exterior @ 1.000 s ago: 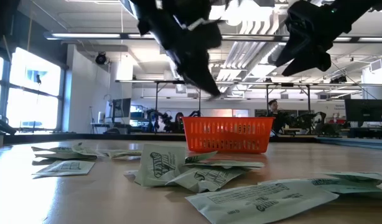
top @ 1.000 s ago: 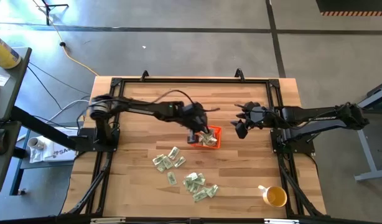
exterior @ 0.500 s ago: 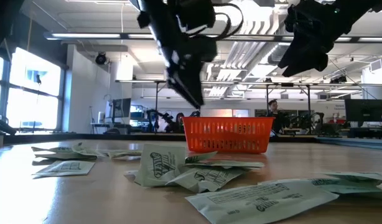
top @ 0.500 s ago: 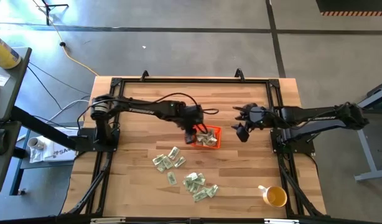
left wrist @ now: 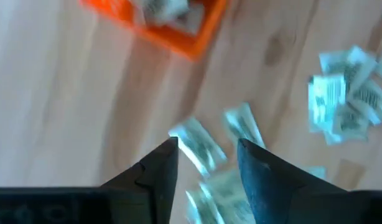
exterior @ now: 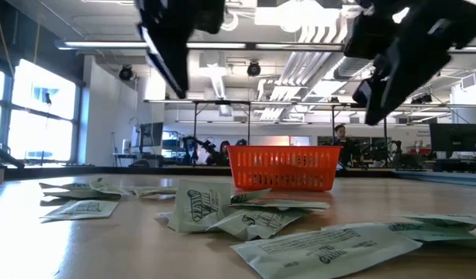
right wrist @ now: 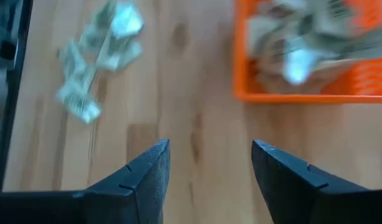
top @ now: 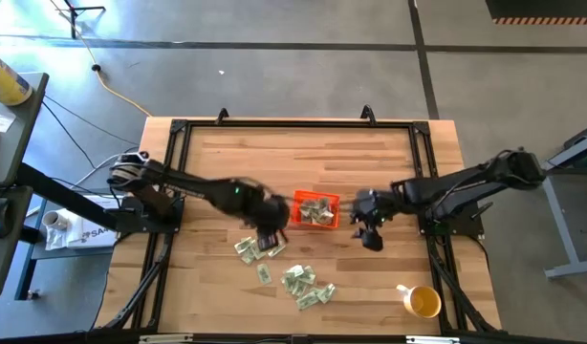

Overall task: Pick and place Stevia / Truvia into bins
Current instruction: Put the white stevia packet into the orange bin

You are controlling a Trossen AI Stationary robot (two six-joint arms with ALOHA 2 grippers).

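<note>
Several packets [top: 315, 211] already lie in the orange bin [top: 315, 197]; more packets [top: 304, 285] litter the table [top: 207, 153]. Left gripper [top: 267, 236] — jaws apart, empty — hangs above the near cluster for another pick; right gripper [top: 368, 232], apart too, holds nothing beside the bin.

Robotics lab/workshop: concrete floor [top: 274, 67], ceiling strip lights [exterior: 315, 35], equipment racks [exterior: 222, 124] behind.

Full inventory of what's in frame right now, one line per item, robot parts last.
Table: one, light wood, centre.
Orange bin: one, mid-table, holds several packets.
Loose sweetener packets: a dozen or so, pale green and white, scattered in front of the bin.
Cup: one, yellow and white, table's near right corner.
Person: one, far background, low view.
Left claw: open, empty, above the loose packets.
Right claw: open, empty, right of the bin.
</note>
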